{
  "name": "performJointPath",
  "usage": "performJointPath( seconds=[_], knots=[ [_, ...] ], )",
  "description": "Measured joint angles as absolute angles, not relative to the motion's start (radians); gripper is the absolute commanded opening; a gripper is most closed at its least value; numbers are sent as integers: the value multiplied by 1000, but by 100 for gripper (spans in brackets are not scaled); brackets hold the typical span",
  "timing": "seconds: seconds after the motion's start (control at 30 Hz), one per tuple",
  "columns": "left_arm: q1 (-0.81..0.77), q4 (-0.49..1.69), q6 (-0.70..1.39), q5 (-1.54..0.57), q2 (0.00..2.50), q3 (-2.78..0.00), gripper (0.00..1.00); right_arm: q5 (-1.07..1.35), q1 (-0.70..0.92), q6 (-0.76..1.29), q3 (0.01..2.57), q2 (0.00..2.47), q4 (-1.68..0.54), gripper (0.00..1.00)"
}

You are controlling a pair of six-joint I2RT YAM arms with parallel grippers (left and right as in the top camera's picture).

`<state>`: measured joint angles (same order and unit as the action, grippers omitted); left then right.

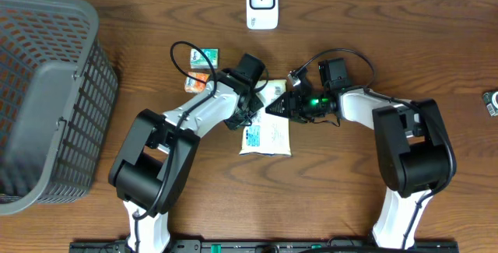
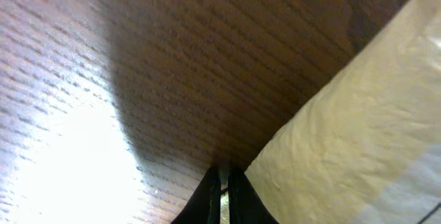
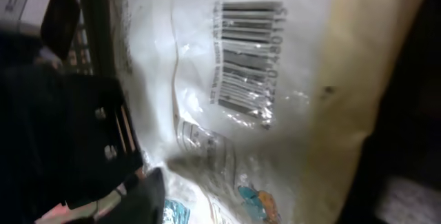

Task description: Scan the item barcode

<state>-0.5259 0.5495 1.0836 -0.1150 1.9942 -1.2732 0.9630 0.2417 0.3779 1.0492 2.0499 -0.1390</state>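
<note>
The item is a white plastic packet point(image 1: 266, 136) with blue print, lying mid-table between my two grippers. Its barcode point(image 3: 244, 55) faces the right wrist camera. My left gripper point(image 1: 253, 107) is at the packet's upper left edge. In the left wrist view its fingers point(image 2: 222, 193) are shut, with a shiny sliver of the packet point(image 2: 358, 114) pinched between them. My right gripper point(image 1: 278, 107) reaches in from the right, over the packet's top. Its jaws point(image 3: 275, 189) are open and stand apart on either side of the crinkled packet point(image 3: 289, 148). The white scanner point(image 1: 262, 4) stands at the back.
A large grey basket point(image 1: 47, 8) fills the left side of the table. Small green and orange boxes point(image 1: 204, 66) lie just behind my left arm, with a black cable looping over them. Another small object point(image 1: 490, 103) sits at the right edge.
</note>
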Motion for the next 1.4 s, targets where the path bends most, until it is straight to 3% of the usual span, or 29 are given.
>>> performJointPath(
  seconds=[0.1, 0.23, 0.37, 0.47, 0.57, 0.7, 0.97, 1.4],
  knots=[
    [-530, 553, 1102, -104, 1994, -1274, 7, 968, 242, 379, 1045, 2062, -123, 32],
    [-534, 557, 1108, -93, 1994, -1275, 7, 983, 242, 382, 1038, 2069, -88, 33],
    [-534, 559, 1114, -87, 1994, -1275, 8, 1010, 242, 382, 1037, 2071, -64, 37],
    [-535, 559, 1120, -86, 1994, -1275, 7, 1022, 242, 382, 1037, 2071, -76, 49],
    [-537, 559, 1126, -80, 1994, -1275, 7, 1036, 245, 378, 1037, 2071, -92, 49],
    [-539, 559, 1127, -75, 1994, -1275, 8, 1040, 253, 378, 1036, 2071, -94, 41],
    [-539, 569, 1127, -78, 2003, -1284, 7, 1072, 262, 355, 1032, 2071, -84, 1],
    [-538, 577, 1127, -79, 2007, -1291, 8, 1103, 254, 346, 1032, 2071, -73, 1]
  ],
)
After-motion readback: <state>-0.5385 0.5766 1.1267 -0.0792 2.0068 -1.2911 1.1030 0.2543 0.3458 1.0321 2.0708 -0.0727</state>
